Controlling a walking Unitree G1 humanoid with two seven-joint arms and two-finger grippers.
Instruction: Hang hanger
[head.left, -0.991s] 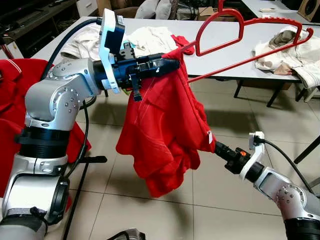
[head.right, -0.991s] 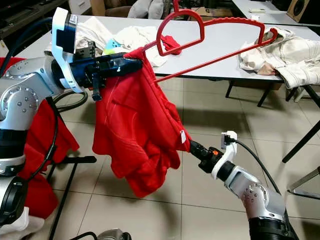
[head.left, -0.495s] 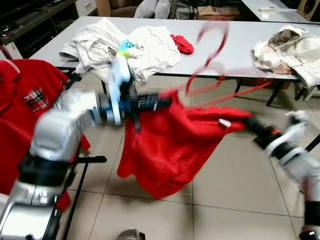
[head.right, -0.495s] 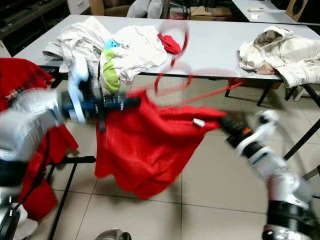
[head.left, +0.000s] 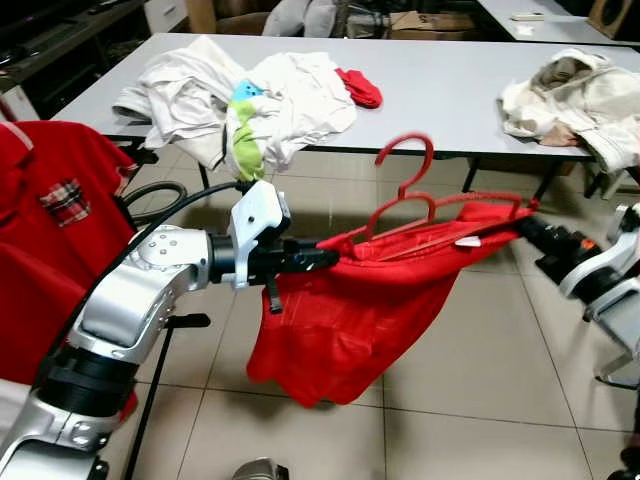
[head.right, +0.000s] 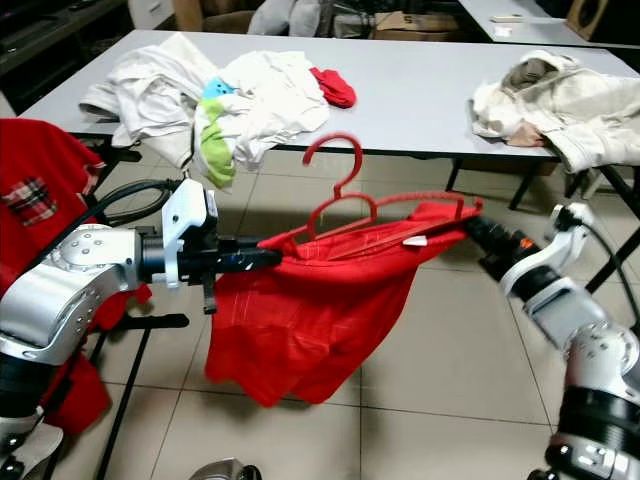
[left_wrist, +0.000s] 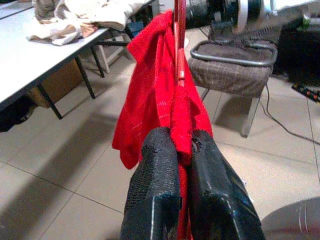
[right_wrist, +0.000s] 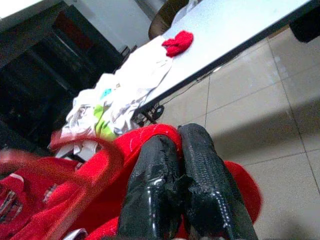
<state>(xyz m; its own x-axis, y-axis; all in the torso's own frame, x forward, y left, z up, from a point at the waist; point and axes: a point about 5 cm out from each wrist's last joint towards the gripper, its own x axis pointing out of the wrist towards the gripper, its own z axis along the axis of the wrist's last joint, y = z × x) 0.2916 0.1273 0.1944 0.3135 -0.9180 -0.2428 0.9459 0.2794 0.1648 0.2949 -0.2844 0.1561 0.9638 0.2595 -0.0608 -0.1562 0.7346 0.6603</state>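
Red shirt stretched on a red hanger between both claws, above the tiled floor in front of the grey desk (head.left: 440, 80).

The soft red shirt (head.left: 350, 310) sags from the thin plastic hanger (head.left: 415, 205), hook upward. The left claw (head.left: 325, 256), arm extended sideways, pinches one shirt end; the right claw (head.left: 528, 226) pinches the other. A small white tag (head.left: 467, 241) is unreadable.

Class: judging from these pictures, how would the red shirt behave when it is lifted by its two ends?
Probably floppy: the red shirt sags in folds between the left hand and right hand. Likely light, since pinches hold it. The red hanger looks stiff, keeping its shape.
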